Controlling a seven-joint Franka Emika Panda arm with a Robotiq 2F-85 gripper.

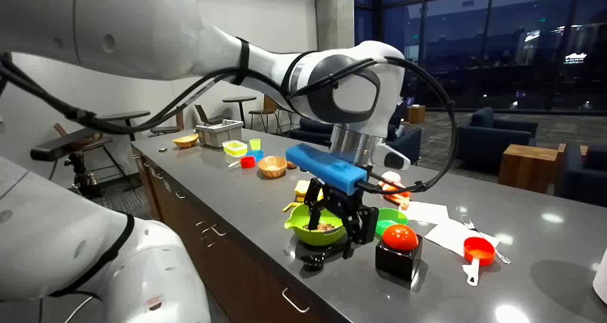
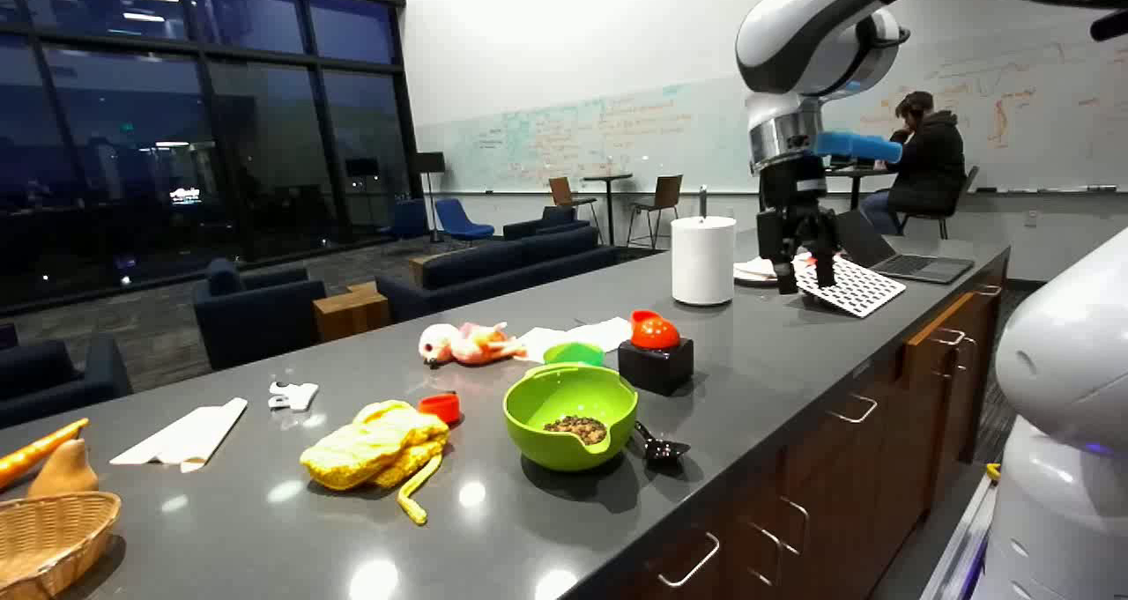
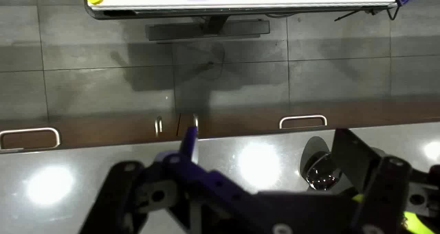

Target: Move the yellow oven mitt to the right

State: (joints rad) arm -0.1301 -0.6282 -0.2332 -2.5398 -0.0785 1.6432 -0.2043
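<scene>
The yellow oven mitt (image 2: pixel 374 448) lies crumpled on the grey counter, its thin strap trailing to one side. In an exterior view it shows only partly (image 1: pixel 302 189), behind the gripper and the green bowl. The mitt is not in the wrist view. My gripper (image 1: pixel 332 237) is open with nothing between its fingers. In an exterior view the gripper (image 2: pixel 806 276) hangs above the counter, well apart from the mitt and on the far side of the green bowl. In the wrist view the fingers (image 3: pixel 266 137) are wide apart over bare counter near its edge.
The lime-green bowl (image 2: pixel 564 441) holds brown bits and stands beside the mitt. A black ladle (image 2: pixel 663 447) lies by it. A black block (image 2: pixel 656 366) with a red dome on top, a paper towel roll (image 2: pixel 702 261) and a laptop (image 2: pixel 925 265) stand farther along.
</scene>
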